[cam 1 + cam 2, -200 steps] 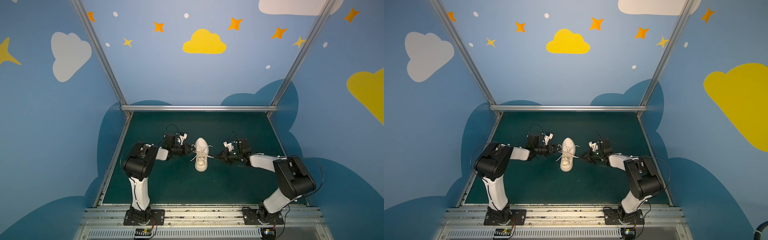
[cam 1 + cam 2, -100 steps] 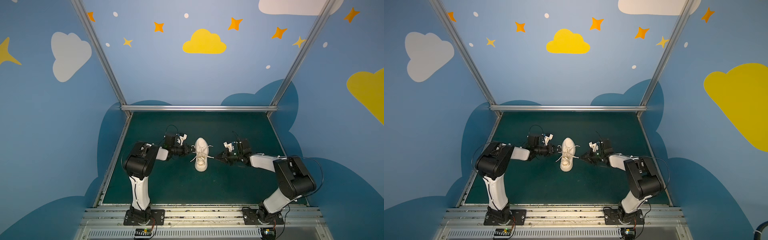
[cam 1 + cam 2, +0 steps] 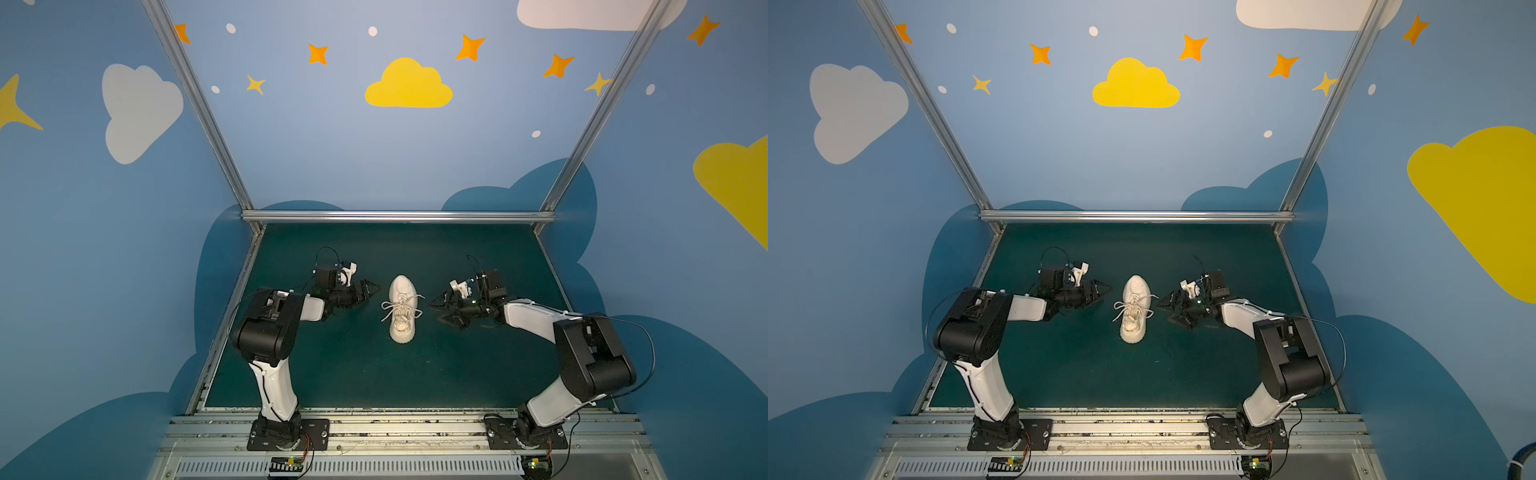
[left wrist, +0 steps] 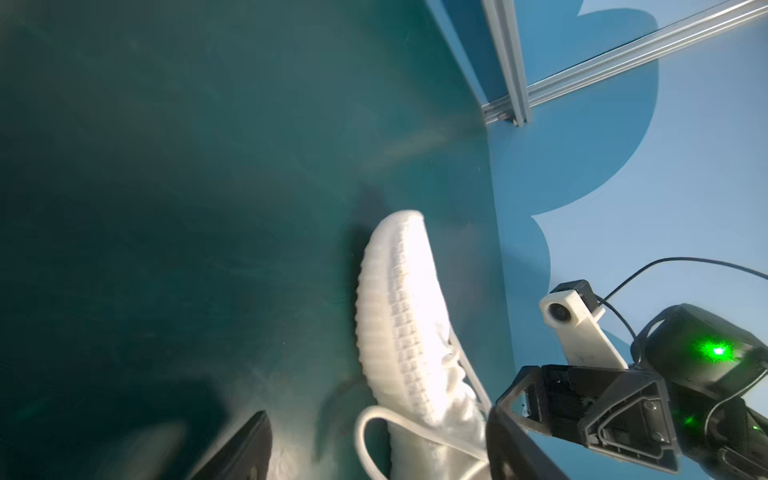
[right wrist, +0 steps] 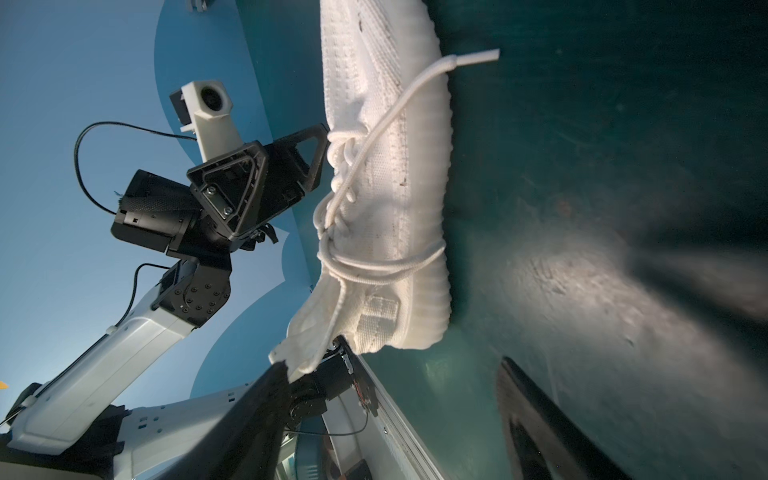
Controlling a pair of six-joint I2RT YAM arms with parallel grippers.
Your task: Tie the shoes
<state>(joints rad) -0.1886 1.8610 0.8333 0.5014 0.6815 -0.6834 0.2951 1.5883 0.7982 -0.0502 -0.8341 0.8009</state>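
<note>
The shoe (image 3: 402, 309) (image 3: 1136, 309), a cream-white knit sneaker, stands on the green mat in both top views with its toe toward the back wall. Its laces (image 5: 332, 257) are knotted over the tongue, and loops hang slack down both sides. My left gripper (image 3: 370, 295) (image 3: 1104, 296) stands open just left of the shoe, holding nothing. In the left wrist view a lace loop (image 4: 365, 432) lies between its fingers (image 4: 249, 444), touching neither. My right gripper (image 3: 435, 312) (image 3: 1163, 313) (image 5: 390, 370) stands open just right of the shoe, near the heel, also empty.
The green mat (image 3: 374, 374) is bounded by an aluminium rail at the back (image 3: 395, 216), slanted posts at both sides and a slotted rail at the front (image 3: 395, 419). Blue painted walls close in behind and beside it.
Both grippers were shut at the shoe's sides with the laces drawn out. Now both have opened and let go, and the laces lie slack.
</note>
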